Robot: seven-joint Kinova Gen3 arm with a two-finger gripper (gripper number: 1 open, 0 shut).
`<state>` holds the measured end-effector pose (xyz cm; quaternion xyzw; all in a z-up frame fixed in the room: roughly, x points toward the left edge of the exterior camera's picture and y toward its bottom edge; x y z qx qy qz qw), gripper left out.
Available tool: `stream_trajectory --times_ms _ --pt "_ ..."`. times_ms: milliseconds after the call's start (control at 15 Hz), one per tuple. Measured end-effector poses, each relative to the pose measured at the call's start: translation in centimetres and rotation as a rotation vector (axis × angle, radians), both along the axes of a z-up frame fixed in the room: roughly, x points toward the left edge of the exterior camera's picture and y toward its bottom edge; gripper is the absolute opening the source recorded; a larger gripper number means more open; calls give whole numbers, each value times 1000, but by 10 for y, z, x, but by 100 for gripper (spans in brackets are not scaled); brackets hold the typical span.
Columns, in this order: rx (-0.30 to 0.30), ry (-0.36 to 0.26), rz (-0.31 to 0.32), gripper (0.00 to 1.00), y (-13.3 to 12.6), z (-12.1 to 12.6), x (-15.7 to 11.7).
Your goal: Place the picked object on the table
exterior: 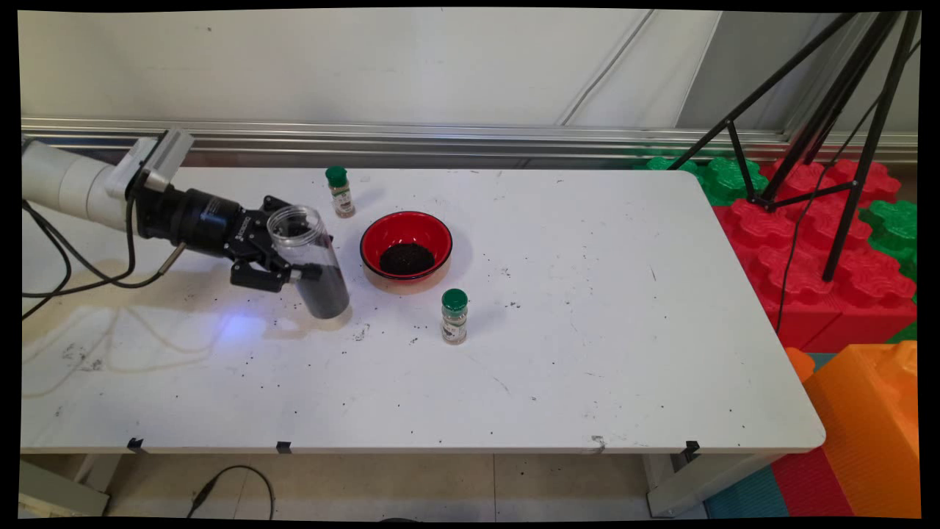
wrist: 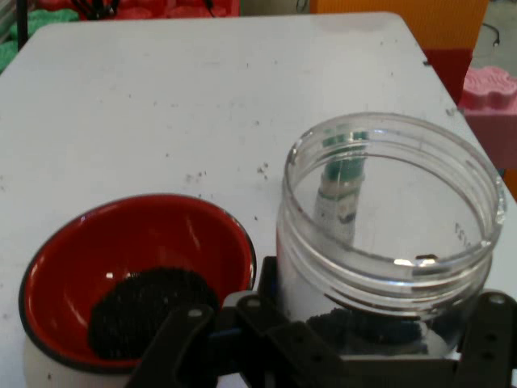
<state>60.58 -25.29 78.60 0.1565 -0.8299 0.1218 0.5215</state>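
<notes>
You have the black two-finger gripper (exterior: 283, 266) closed on the clear plastic wide-mouth jar (exterior: 308, 261), with its fingers (exterior: 258, 277) clamped on opposite sides of the jar's body below the threaded neck. The jar carries no lid and holds a layer of dark granules in its lower part. In the main view it leans, mouth towards the upper left and base low over the white tabletop (exterior: 587, 330); whether the base touches the surface cannot be told.

The red bowl with a black rim (exterior: 406, 251) stands just beside the jar, on the side away from the arm, and contains a small mound of the same dark granules (exterior: 406, 258). One small green-capped spice bottle (exterior: 340, 191) stands behind the bowl near the far edge. A second green-capped spice bottle (exterior: 454, 316) stands nearer the camera, and the hand view shows it through the jar wall. Loose grains lie scattered on the tabletop around the jar.

Keep the grip firm and level on the smooth wall, since an open jar held at a lean is likely to shed grains if jolted. Move slowly and keep clear of the bowl's rim.
</notes>
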Motion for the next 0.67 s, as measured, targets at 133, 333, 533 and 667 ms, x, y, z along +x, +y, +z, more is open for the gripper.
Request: stream_trajectory --times_ms 133,333,533,667 --pt "4 -11 0 0 2 -5 4" --pt "9 -27 2 0 5 -13 9" --pt "16 -43 5 0 8 -22 14" --pt "19 -49 8 0 10 -26 17"
